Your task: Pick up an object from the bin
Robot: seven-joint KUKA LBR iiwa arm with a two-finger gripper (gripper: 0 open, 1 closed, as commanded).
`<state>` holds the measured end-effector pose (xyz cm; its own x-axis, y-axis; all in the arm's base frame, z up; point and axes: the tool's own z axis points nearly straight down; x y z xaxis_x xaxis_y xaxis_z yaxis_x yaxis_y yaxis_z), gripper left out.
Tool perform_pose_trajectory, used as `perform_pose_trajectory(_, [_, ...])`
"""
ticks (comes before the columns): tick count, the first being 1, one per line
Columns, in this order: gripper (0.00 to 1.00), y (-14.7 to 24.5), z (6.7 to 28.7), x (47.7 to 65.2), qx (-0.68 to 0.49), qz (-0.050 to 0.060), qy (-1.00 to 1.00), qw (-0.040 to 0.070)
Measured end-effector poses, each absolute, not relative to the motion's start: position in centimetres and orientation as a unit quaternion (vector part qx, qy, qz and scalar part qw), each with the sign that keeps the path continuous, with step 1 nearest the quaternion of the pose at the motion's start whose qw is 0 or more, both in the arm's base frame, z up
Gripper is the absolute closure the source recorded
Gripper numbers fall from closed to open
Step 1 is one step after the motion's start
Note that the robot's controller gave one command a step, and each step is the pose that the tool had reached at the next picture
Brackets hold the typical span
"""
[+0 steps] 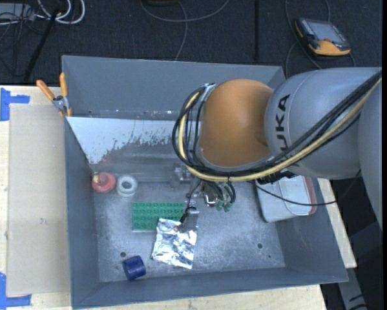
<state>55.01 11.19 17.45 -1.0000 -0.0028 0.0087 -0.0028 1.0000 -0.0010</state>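
Observation:
My gripper (189, 216) hangs below the orange cover, its dark fingertip down at the top edge of a crumpled silver foil packet (174, 245) near the bin's middle front. A green studded plate (156, 214) lies flat just left of the fingertip, partly under the foil's upper corner. Whether the fingertip touches the foil or the plate I cannot tell.
A small red-pink round thing (103, 183) and a white tape roll (126, 186) sit at the bin's left. A blue cylinder (134, 268) lies at the front left. A white flat container (287, 198) rests at the right under the arm.

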Motion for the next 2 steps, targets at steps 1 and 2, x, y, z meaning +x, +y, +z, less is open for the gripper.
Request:
perform_pose_trajectory(1, [0.00,11.19,7.21,57.67,0.124,0.000,-0.992,0.003])
perform_pose_trajectory(2, [1.00,11.21,7.60,57.87,0.122,-0.001,-0.993,0.000])
